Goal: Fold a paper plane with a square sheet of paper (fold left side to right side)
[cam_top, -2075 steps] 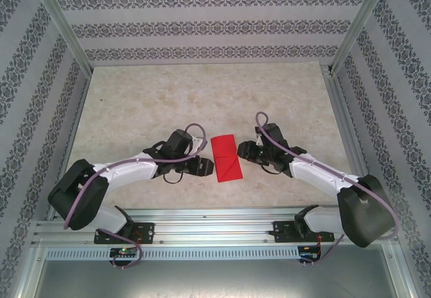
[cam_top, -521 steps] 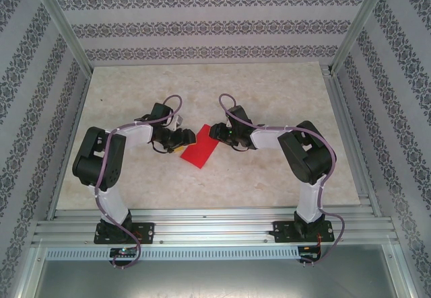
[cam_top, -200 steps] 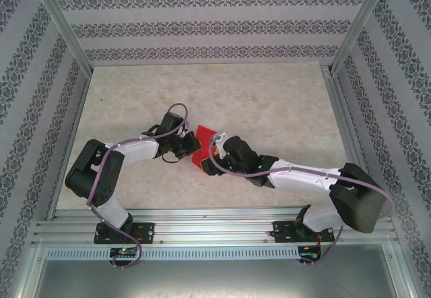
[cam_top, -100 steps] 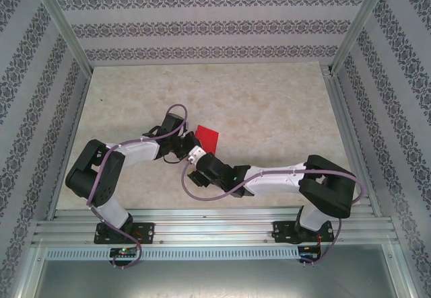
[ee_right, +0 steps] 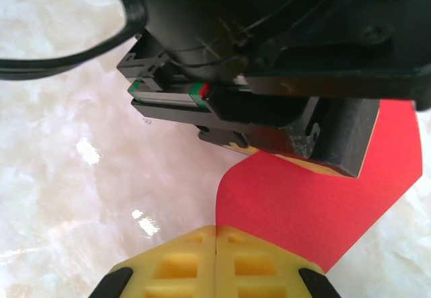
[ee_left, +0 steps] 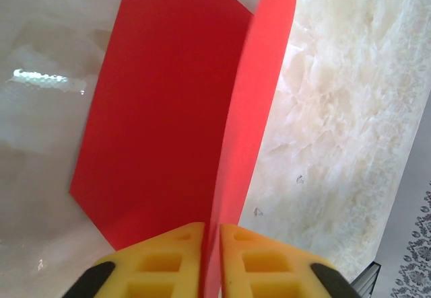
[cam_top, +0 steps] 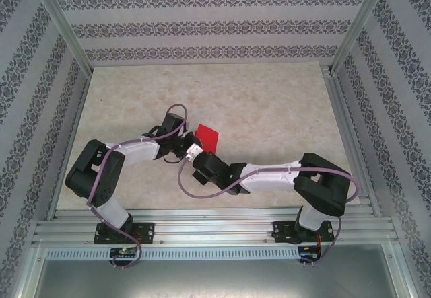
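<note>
while the left hand (ee_left: pixel 213 236) pinches the red sheet (ee_left: pixel 161 109), the right hand (ee_right: pixel 215 236) sits clenched, seemingly touching it.

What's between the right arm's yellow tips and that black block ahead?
The red paper, stretching from the right tool to the black block, shown in the right wrist view.
</note>
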`<state>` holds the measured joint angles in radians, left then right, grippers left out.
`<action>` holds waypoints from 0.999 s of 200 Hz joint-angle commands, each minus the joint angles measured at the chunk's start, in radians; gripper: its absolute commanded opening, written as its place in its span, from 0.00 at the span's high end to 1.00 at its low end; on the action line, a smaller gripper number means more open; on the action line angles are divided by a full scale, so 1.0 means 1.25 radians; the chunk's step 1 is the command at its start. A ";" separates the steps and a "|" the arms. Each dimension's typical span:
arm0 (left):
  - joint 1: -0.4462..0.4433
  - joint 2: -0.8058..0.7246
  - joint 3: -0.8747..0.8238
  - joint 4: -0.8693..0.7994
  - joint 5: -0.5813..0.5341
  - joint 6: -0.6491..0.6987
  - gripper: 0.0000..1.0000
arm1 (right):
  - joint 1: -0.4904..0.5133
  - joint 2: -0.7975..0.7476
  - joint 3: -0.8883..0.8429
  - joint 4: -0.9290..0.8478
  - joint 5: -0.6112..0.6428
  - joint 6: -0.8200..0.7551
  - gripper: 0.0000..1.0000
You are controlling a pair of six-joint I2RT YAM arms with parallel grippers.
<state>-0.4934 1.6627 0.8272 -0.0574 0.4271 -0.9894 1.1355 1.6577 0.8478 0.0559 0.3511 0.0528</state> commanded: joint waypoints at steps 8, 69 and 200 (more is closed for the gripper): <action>-0.006 -0.025 0.018 -0.052 -0.026 0.052 0.79 | -0.021 -0.035 -0.021 0.002 -0.058 -0.003 1.00; 0.034 -0.140 0.080 -0.269 -0.130 0.191 0.49 | -0.063 -0.058 -0.054 0.020 -0.171 0.023 1.00; -0.008 0.214 0.346 -0.258 0.007 0.323 0.70 | -0.153 -0.047 -0.086 0.064 -0.329 0.097 1.00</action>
<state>-0.4927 1.8732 1.2228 -0.3676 0.4183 -0.6250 0.9653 1.6138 0.7586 0.0925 0.0082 0.1352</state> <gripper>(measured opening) 0.305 0.043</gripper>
